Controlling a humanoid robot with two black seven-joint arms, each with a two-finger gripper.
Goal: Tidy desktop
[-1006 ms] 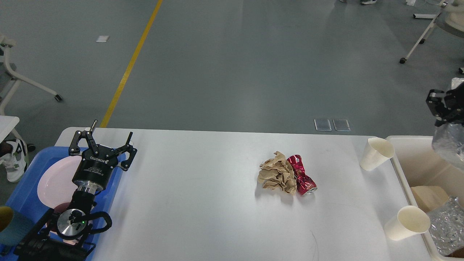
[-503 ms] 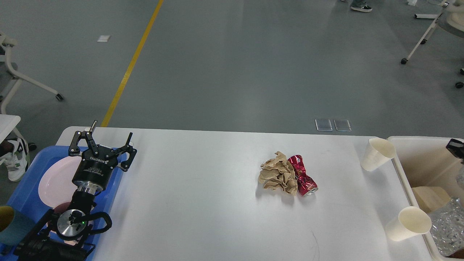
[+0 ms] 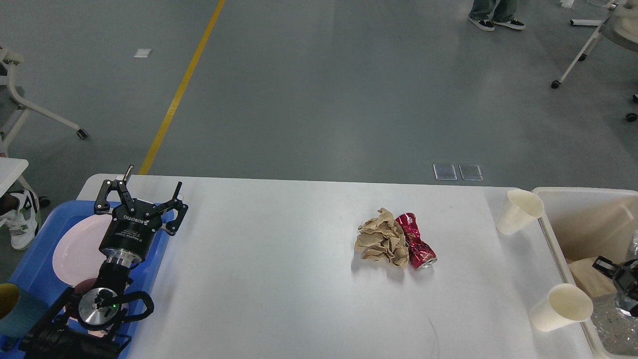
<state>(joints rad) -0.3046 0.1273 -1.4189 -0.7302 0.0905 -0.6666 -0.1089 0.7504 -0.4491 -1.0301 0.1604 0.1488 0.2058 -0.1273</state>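
The grey floor (image 3: 349, 89) fills the far half of the room, with a yellow line (image 3: 179, 89) running along it toward the table's left corner. A wheeled chair base (image 3: 45, 114) stands at the left, another wheeled frame (image 3: 583, 50) at the upper right, and someone's legs and shoes (image 3: 496, 15) show at the top edge. Two small clear plates (image 3: 457, 172) are set into the floor just beyond the table.

The white table (image 3: 279, 279), the desktop to be tidied, spans nearly the whole near half of the view. A blue tray (image 3: 35, 259) sits at its left end holding a pink plate (image 3: 75, 249); a cream bin (image 3: 578, 219) stands at its right end with brown paper and crinkled clear plastic (image 3: 613, 329) inside.

The left gripper (image 3: 142, 194) hangs over the tray's right edge, jaws spread wide and holding nothing. The right gripper (image 3: 618, 279) is low inside the bin, right at the plastic; I cannot tell how its jaws stand.

Near the table's middle a crumpled brown paper wad (image 3: 381, 243) lies touching a crushed red can (image 3: 416, 242). Two cream paper cups stand upright near the bin, one far (image 3: 518, 212), one near (image 3: 560, 306).
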